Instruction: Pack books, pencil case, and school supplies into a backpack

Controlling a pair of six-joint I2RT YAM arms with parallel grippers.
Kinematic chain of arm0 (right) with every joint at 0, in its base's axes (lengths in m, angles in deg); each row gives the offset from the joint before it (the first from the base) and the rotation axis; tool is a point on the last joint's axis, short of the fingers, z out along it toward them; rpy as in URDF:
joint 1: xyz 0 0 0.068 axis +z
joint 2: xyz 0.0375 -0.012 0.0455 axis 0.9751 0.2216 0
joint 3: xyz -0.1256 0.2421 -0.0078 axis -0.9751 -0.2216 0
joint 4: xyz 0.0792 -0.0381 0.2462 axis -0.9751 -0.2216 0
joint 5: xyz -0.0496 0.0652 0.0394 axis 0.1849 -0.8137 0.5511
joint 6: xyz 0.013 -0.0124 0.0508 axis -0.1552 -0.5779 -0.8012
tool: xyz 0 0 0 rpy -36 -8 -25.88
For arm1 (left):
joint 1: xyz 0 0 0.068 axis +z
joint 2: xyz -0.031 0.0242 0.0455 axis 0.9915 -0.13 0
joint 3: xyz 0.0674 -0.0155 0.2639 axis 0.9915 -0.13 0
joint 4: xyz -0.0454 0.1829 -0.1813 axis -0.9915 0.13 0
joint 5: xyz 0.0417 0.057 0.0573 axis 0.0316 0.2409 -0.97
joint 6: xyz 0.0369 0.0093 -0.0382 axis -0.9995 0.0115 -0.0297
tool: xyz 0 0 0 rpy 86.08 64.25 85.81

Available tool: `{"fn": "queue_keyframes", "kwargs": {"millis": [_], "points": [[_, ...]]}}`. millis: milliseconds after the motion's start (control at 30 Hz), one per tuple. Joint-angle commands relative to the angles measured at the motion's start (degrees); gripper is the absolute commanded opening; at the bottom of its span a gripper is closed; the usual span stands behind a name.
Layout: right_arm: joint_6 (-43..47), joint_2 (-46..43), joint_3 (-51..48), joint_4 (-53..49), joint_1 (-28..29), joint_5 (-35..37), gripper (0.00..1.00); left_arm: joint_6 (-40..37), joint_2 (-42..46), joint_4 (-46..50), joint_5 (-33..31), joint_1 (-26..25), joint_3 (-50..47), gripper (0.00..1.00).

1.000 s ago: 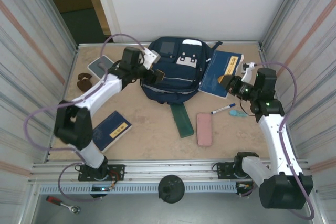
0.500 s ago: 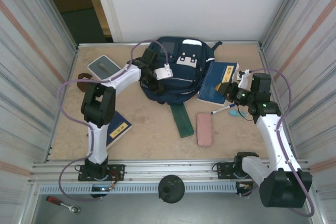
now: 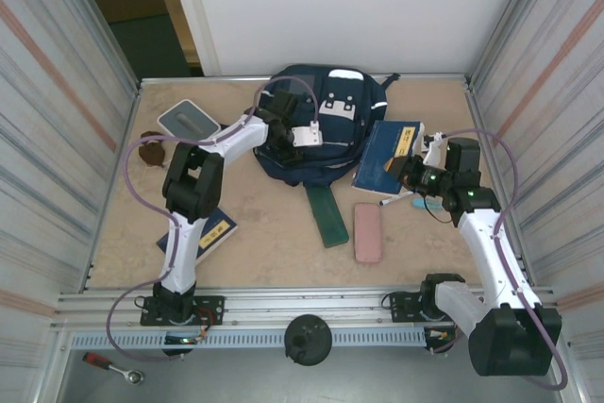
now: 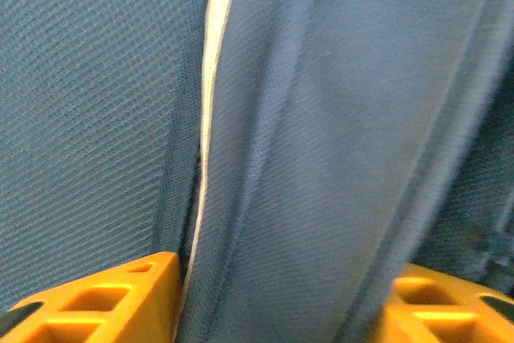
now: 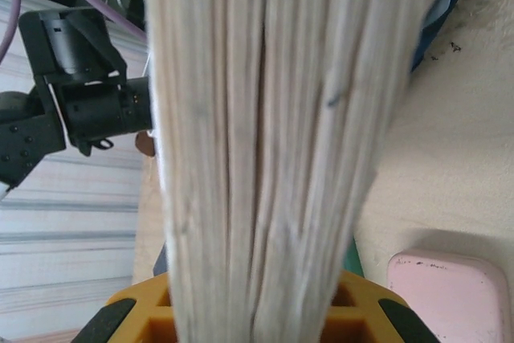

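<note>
One book (image 3: 385, 153), long axis near-to-far

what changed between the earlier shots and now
The left gripper came down onto the backpack's front, a fold of fabric now between its fingers. The right gripper, shut on the book, lowered it beside the backpack. The pink case and the other book stayed put.
</note>
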Motion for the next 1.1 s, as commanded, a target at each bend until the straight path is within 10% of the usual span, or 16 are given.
{"fn": "queue_keyframes", "kwargs": {"millis": [0,200,533,1067], "points": [[1.88,-1.07,0.27,-0.43,0.69,0.53,0.0,3.04,1.16,-2.05,3.26,-0.39,0.82,0.37],[5.94,1.17,2.02,-5.63,0.72,-0.12,0.0,11.46,5.39,-7.14,5.51,0.01,0.55,0.0],[-8.47,1.29,-1.88,7.15,6.1,-2.2,0.01,30.31,18.83,-22.44,4.93,2.84,-4.28,0.0],[-29.48,28.81,8.56,35.3,24.57,20.8,0.01,40.45,22.38,-29.02,7.27,4.5,-3.35,0.0]]}}
